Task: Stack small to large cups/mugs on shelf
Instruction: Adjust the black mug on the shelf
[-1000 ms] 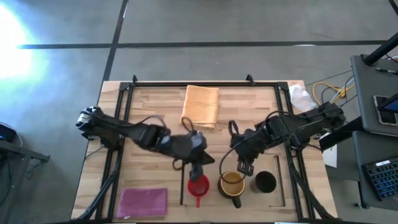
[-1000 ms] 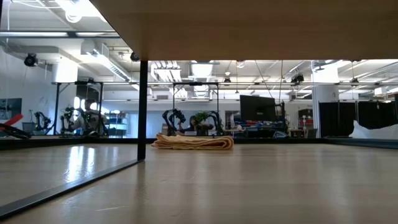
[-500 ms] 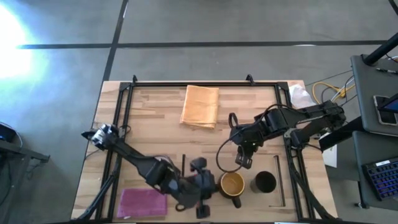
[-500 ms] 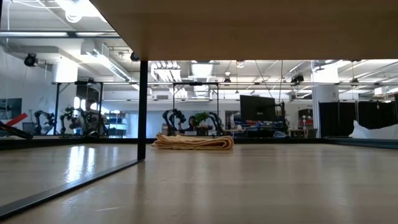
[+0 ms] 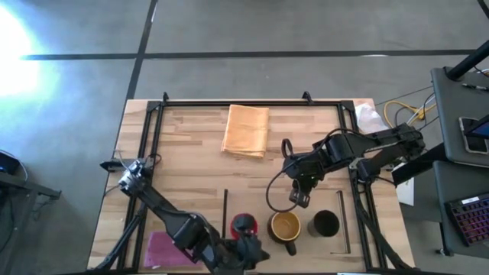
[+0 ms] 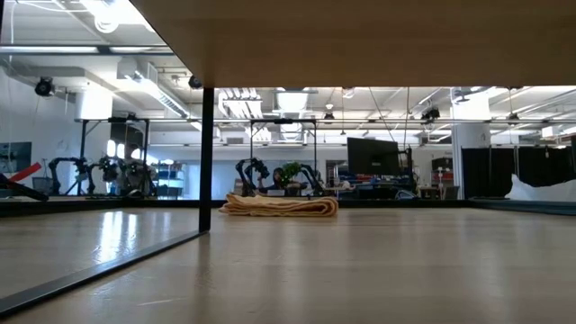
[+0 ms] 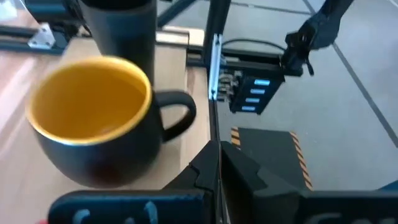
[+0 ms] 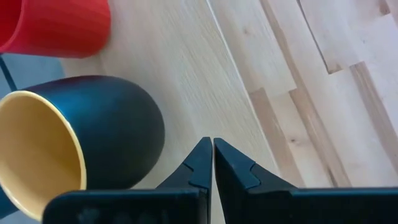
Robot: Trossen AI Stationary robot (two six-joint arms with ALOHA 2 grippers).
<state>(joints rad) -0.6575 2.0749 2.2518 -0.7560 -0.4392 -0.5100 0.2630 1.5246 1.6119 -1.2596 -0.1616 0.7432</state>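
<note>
1. The shelf [image 5: 345,229], a pale-wood patch edged by thin dark strips at the table's near edge, lies directly below the right gripper [image 5: 299,198] in the high view. It is where the row is meant to form, which would explain why all three mugs sit close together there.

2. The black mug [image 5: 326,223] stands just past the brown one on the side away from the left arm, apart from both grippers. As the largest, it looks already settled at the end of the row.

3. The dark brown mug [image 5: 286,227] with its yellow inside sits just ahead of the right gripper's fingertips, untouched. In the left wrist view it stands upright with its handle turned toward that gripper.

4. The pink-red mug [image 5: 243,224], the smallest, sits beside the brown one and right by the left gripper [image 5: 248,248]. I judge it as placed first in the small-to-large order.

5. The left arm reaches low along the table's near edge. Its fingers meet at their tips, gripping nothing I can see.

6. The right arm bends in from the right side. Its fingers are pressed together, empty, hovering over bare wood.
</note>
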